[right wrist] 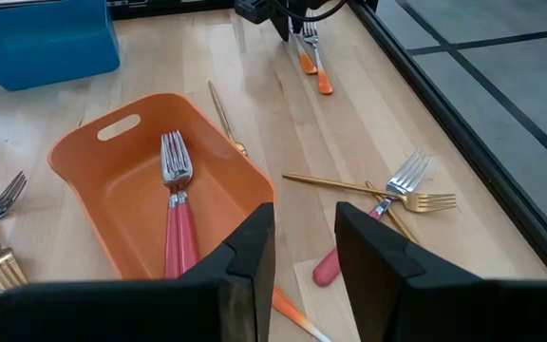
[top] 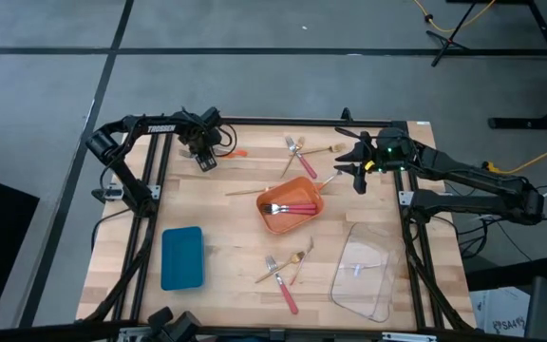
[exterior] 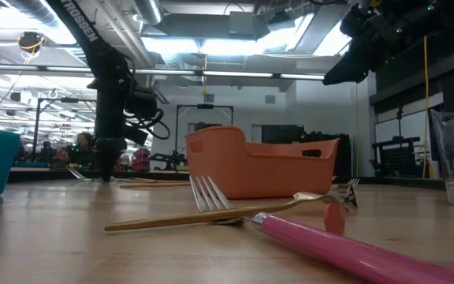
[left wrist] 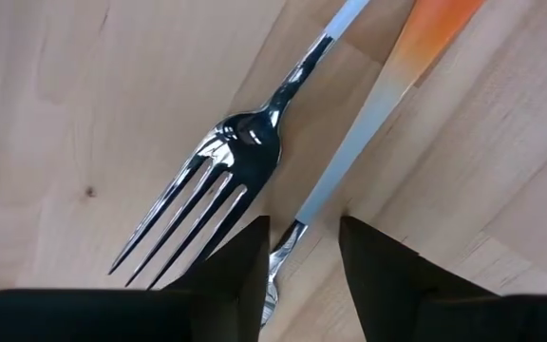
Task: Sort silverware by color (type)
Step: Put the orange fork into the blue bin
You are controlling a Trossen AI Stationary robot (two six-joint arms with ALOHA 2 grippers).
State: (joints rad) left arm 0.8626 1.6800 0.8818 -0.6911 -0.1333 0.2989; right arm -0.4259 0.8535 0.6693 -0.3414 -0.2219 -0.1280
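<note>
Two silver forks with orange handles (top: 231, 152) lie side by side on the wooden table near its far left. My left gripper (left wrist: 304, 228) points down over them, open. Its fingers stand on either side of one fork's thin neck (left wrist: 323, 185), and the other fork's tines (left wrist: 198, 218) lie just beside it. My right gripper (right wrist: 304, 223) hangs open and bare above the far right, near the orange tray (top: 275, 224). Two pink-handled forks (right wrist: 174, 214) lie in that tray.
A gold fork and a pink-handled fork (right wrist: 402, 190) lie crossed by the far edge. More forks (top: 283, 271) lie near the front, between the blue tray (top: 181, 256) and the clear tray (top: 362, 275). A long gold piece (top: 245, 191) lies left of the orange tray.
</note>
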